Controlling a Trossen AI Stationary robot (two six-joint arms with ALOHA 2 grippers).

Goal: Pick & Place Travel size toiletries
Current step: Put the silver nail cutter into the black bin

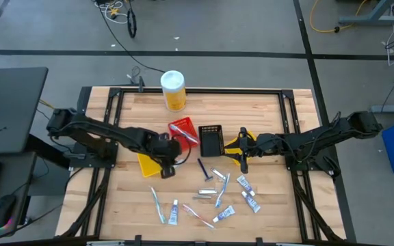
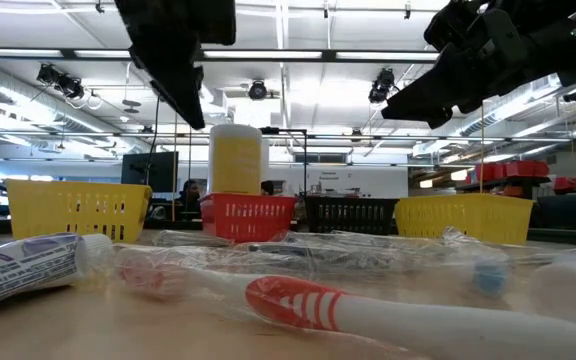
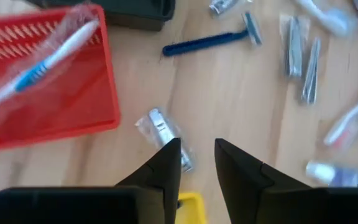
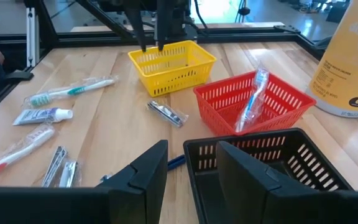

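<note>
Travel toiletries lie scattered on the near half of the table: a blue razor (image 1: 202, 167), white tubes (image 1: 224, 214), toothbrushes (image 1: 157, 205) and wrapped nail clippers (image 3: 300, 56). One wrapped toothbrush (image 4: 252, 102) lies slanted in the red bin (image 1: 183, 132). My left gripper (image 3: 197, 155) is open and hangs over the yellow bin's (image 4: 173, 65) edge, just short of a wrapped nail clipper (image 3: 165, 135) that lies flat on the wood. My right gripper (image 4: 191, 165) is open and hovers at the black bin's (image 4: 272, 165) right side, touching nothing.
A tall yellow canister with a white lid (image 1: 173, 89) stands at the far edge. A second yellow bin (image 1: 234, 145) sits under the right arm. The red, black and yellow bins crowd the table's middle. Bare wood lies along the left and right sides.
</note>
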